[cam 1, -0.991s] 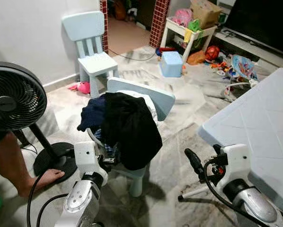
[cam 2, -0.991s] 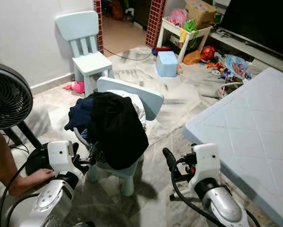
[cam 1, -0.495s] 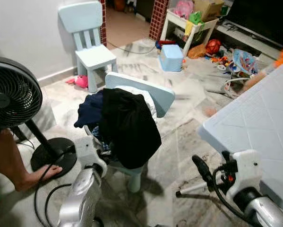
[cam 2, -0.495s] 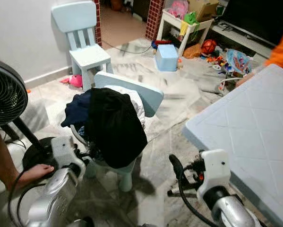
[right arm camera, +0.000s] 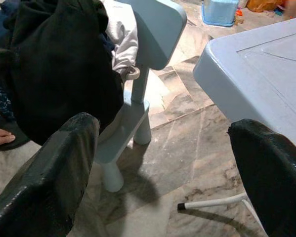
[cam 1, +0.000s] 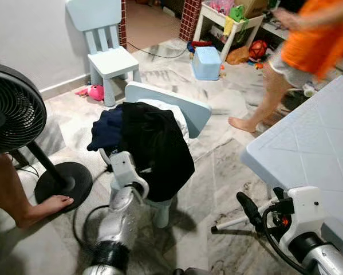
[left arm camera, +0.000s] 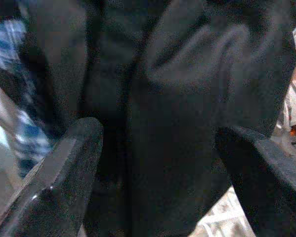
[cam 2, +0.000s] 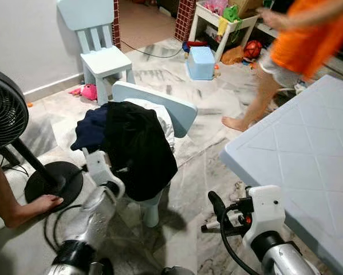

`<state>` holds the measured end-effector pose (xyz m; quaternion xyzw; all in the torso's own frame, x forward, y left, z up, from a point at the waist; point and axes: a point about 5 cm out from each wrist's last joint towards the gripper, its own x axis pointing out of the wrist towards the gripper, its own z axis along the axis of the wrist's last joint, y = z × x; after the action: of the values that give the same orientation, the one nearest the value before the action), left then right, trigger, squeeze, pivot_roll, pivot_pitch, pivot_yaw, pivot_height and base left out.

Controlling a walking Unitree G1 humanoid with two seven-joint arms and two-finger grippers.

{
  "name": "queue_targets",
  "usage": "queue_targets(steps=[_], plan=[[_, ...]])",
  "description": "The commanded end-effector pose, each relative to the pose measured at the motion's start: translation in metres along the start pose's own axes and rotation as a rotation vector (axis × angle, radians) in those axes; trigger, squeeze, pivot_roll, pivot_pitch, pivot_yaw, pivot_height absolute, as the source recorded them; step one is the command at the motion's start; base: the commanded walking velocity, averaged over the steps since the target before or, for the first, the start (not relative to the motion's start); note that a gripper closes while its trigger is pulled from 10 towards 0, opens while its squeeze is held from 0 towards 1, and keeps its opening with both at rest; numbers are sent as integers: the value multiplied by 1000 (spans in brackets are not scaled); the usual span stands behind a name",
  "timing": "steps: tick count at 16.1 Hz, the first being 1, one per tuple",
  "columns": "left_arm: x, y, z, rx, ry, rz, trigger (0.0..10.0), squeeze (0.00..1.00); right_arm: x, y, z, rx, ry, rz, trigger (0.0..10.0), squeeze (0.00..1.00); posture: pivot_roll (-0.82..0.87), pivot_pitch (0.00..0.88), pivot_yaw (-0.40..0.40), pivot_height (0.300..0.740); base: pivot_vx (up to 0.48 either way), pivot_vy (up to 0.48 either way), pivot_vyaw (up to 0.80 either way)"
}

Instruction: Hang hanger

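A black garment [cam 1: 160, 149] hangs over a pile of navy, white and plaid clothes on a light blue child's chair [cam 1: 185, 112]. My left arm reaches to the chair's near side. Its gripper [left arm camera: 157, 131] is open right against the black cloth, with nothing held between the fingers. A pale curved loop [right arm camera: 131, 73], perhaps a hanger's hook, pokes out under the white cloth by the chair's back. My right gripper [right arm camera: 162, 123] stands open low at the right, beside the table and apart from the chair.
A light blue table [cam 1: 314, 149] fills the right. A standing fan [cam 1: 14, 112] and a person's bare foot [cam 1: 45, 207] are at the left. A person in an orange shirt [cam 1: 308, 40] walks at the back right. Behind are a second small chair [cam 1: 105, 51], a blue box [cam 1: 206, 62] and toys.
My left arm has stretched forward up to the clothes on the chair. A person in orange has walked into view at the back right. The camera has shifted a little.
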<state>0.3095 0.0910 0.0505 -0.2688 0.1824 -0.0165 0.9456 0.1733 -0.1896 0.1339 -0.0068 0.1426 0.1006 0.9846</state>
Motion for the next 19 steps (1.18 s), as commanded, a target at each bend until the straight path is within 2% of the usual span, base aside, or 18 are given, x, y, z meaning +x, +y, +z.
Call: queue_targets(steps=[1, 5, 6, 7, 8, 9, 12, 19], plan=[[3, 0, -4, -60, 15, 14, 10000, 0, -3, -4, 5, -15, -7, -26, 10000, 0, -327, 174, -130, 740, 0, 0, 0], [13, 5, -6, -150, 22, 45, 10000, 0, -4, -5, 6, -17, -9, -35, 10000, 0, -339, 174, -128, 740, 0, 0, 0], [14, 7, -4, -145, 18, 44, 9294, 0, -5, -6, 6, -18, -8, -38, 10000, 0, -339, 174, -128, 740, 0, 0, 0], [16, 10, -3, -149, 16, 46, 4235, 0, -5, -6, 5, -17, -6, -42, 10000, 0, -339, 174, -128, 740, 0, 0, 0], [17, 13, -2, -150, 15, 47, 863, 0, -6, -6, 5, -16, -6, -43, 10000, 0, -340, 178, -126, 740, 0, 0, 0], [17, 18, 0, -155, 12, 53, 0, 0, -6, -4, 5, -13, -5, -45, 10000, 0, -341, 180, -125, 740, 0, 0, 0], [20, 23, 4, -152, 8, 55, 0, 0, -8, -4, 3, -8, 2, -53, 10000, 0, -345, 181, -125, 740, 0, 0, 0], [23, 23, 6, -134, 13, 52, 0, 0, -4, -6, 3, -15, 2, -61, 10000, 0, -347, 171, -128, 740, 0, 0, 0]])
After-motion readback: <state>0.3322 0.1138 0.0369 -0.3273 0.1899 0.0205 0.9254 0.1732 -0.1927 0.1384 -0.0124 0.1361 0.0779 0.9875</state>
